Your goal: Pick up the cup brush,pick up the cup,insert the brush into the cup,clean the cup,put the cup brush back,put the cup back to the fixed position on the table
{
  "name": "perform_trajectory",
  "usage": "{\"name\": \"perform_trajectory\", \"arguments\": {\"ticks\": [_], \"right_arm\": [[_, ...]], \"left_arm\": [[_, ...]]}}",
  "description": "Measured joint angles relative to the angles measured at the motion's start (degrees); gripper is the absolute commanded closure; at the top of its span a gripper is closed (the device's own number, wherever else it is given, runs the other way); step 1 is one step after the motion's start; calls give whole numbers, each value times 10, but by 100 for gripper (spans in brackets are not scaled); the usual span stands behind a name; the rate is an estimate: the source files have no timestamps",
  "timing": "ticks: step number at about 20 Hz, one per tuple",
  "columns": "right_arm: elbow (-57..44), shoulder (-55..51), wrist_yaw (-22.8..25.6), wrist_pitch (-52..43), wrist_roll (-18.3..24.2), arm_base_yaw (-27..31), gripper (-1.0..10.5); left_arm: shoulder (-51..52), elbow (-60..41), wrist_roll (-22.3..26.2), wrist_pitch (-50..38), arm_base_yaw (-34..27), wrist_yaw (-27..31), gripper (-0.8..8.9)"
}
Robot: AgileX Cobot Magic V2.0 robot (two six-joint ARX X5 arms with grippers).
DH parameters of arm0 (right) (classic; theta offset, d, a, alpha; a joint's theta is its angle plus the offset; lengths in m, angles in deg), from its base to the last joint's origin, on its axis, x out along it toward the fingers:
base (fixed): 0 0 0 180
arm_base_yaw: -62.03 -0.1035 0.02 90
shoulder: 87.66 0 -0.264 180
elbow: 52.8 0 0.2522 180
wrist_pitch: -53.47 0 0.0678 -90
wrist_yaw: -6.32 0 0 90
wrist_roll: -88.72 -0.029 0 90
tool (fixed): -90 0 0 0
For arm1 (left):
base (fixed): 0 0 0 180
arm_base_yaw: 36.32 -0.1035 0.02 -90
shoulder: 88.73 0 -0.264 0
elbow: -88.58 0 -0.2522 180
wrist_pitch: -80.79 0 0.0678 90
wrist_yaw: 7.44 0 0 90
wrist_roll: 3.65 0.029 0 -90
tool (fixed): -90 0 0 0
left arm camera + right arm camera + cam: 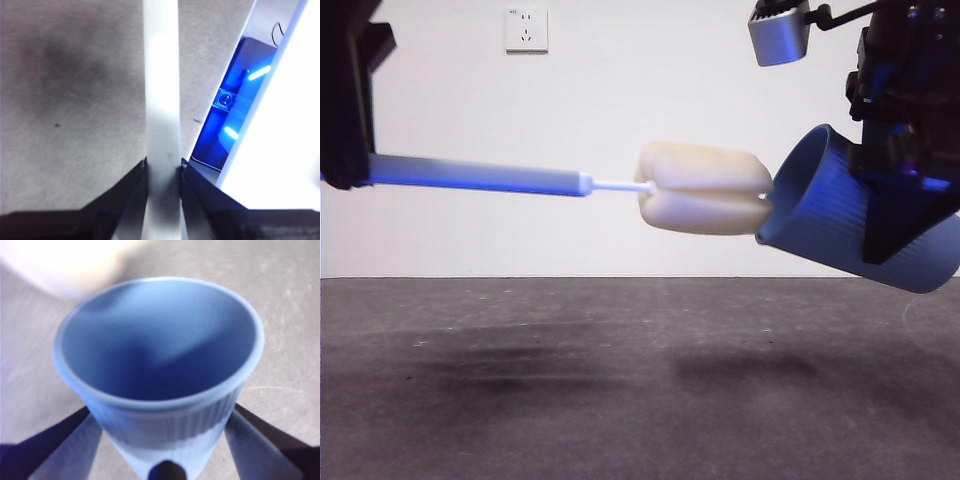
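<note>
cup (pixel 820 205) base hidden behind right gripper (pixel 905 190), cup brush (pixel 65 265) sponge blurred

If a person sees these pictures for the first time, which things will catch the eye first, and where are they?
The eye falls first on the rounded cream-yellow sponge head of the long grey cup brush, held level in the air with the sponge right at the mouth of the ribbed light blue plastic cup. The right gripper holds this cup tilted on its side above the dark grey table. The left gripper clamps the brush handle at the opposite side.
</note>
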Motion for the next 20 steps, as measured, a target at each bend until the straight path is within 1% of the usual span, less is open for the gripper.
{"name": "perform_trajectory", "arguments": {"ticks": [2,5,14,17,18,20], "right_arm": [[0,4,12,9,16,-20,960],[0,19,13,12,30,-45,960],[0,86,16,-11,34,-146,960],[0,91,19,-12,34,-151,960],[0,91,27,-10,34,-151,960],[0,91,62,6,34,-145,959]], "left_arm": [[-12,0,-6,-9,11,0,822],[-35,0,-10,-22,31,0,822],[-71,0,-49,-87,87,-2,822],[-71,0,-51,-84,87,1,822],[-71,0,-51,-82,87,2,822],[-71,0,-51,-66,86,24,822]]}}
